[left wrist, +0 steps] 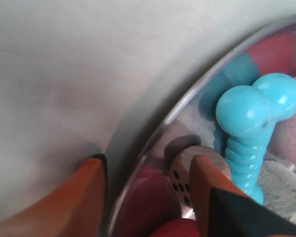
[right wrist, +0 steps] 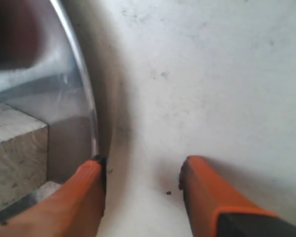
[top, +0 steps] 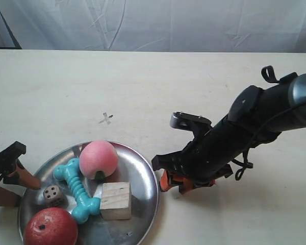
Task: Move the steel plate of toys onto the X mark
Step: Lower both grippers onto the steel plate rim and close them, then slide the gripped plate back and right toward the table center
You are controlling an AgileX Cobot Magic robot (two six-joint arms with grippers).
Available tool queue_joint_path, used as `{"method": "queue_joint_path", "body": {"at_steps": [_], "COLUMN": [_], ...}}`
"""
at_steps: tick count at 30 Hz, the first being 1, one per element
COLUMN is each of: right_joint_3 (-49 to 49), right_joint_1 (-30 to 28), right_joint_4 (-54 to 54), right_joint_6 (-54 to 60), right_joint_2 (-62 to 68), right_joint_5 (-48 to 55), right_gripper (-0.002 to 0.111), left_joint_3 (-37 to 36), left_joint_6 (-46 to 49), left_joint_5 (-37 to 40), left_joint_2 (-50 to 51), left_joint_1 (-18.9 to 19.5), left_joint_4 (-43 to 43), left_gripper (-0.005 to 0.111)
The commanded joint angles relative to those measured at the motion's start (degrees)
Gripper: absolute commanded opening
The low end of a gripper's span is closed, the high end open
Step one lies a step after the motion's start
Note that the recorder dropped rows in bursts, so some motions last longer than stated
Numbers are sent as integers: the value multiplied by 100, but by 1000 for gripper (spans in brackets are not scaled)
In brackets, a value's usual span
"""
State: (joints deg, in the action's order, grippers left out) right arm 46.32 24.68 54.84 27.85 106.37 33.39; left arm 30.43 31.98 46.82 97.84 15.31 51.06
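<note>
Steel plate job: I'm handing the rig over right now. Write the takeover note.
Left hand: open, straddling the steel plate rim beside the die.
Right hand: open at the opposite rim by the wooden cube, not gripping.
Plate holds all five toys and sits apart from the X mark, which is uncovered.
Done: both hands at the rim.
Left: close both hands, carry the plate onto the X.

L tool [left wrist: 148,165] low, jaws apart. R tool [right wrist: 140,168] low, jaws apart, arm angled down.
</note>
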Motion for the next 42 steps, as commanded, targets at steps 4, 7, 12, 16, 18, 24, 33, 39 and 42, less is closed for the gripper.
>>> {"method": "queue_joint_path", "body": {"at_steps": [4,7,12,16,18,24,33,39,42], "right_joint_3": [-22,-22,-22,-22,33,627,1710,2582,2987], "right_joint_1": [536,578,608,694,694,665,402,-40,-137], "right_joint_4": [368,498,632,685,638,208,-1032,-1043,-1078], "right_joint_6": [96,96,96,96,107,69,-1213,-1244,-1330], "right_joint_2": [133,146,324,417,417,417,604,1163,1437], "right_joint_5": [-311,-324,-233,-245,-254,8,247,834,982], "right_gripper": [47,47,47,4,0,0,0,0,0], "left_joint_3": [-24,-24,-24,-24,-24,392,1560,2319,2660], "left_joint_6": [60,60,88,99,99,105,-497,-940,-926], "left_joint_5": [-218,-219,-387,-377,-316,-275,-132,-184,-67], "left_joint_2": [84,84,84,84,84,84,84,409,796], "left_joint_1": [-128,-414,-636,-636,-636,-636,-636,-636,-636], "left_joint_4": [-105,-114,-78,-39,50,76,-143,-540,-340], "left_gripper": [39,17,2,0,0,0,0,0,0]}}
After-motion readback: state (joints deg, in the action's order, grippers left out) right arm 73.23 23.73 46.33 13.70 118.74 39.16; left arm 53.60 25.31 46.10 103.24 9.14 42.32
